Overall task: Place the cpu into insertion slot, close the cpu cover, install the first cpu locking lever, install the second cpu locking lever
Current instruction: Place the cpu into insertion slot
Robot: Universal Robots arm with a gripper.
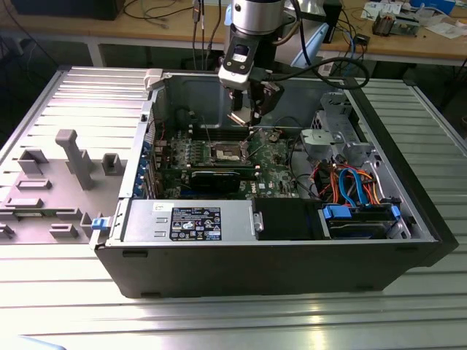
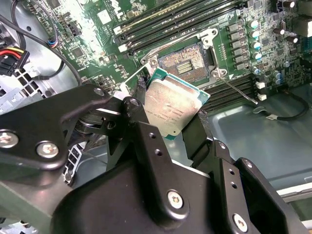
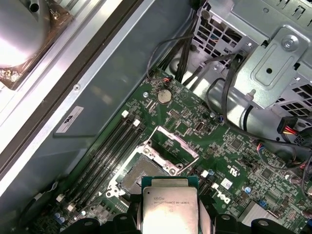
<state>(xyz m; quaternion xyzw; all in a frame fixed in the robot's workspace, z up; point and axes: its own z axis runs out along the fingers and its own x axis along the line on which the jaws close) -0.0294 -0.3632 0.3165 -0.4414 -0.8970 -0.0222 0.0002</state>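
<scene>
The end effector [image 2: 168, 119] is gripping the cpu [image 2: 171, 105] by two opposite edges, its fingers about half open around the chip with the silvery metal face turned toward the wrist. The chip is hanging clear of the green motherboard [image 3: 234, 161] and is not touching it. The insertion slot [image 2: 187, 61] is lying just beyond and below the fingertips, apart from the held chip, with its dark centre bare and nothing seated in it. In the first wrist view the cpu [image 3: 168, 209] is overlapping the near edge of the slot [image 3: 135, 175], so the two are looking close to lined up but probably not yet square over one another. On the far side of the slot from the end effector, the cpu cover [image 3: 173, 145] is standing swung open, leaving the way down free. Long memory slots [image 2: 161, 19] are running alongside the socket, and a thin metal lever [image 2: 239, 90] is lying swung out beside it. In the exterior view the end effector [image 1: 244, 120] is reaching down inside the open computer case [image 1: 255, 262], which is resting on the ridged counter [image 1: 219, 321], so the room around the fingers is looking tight.
</scene>
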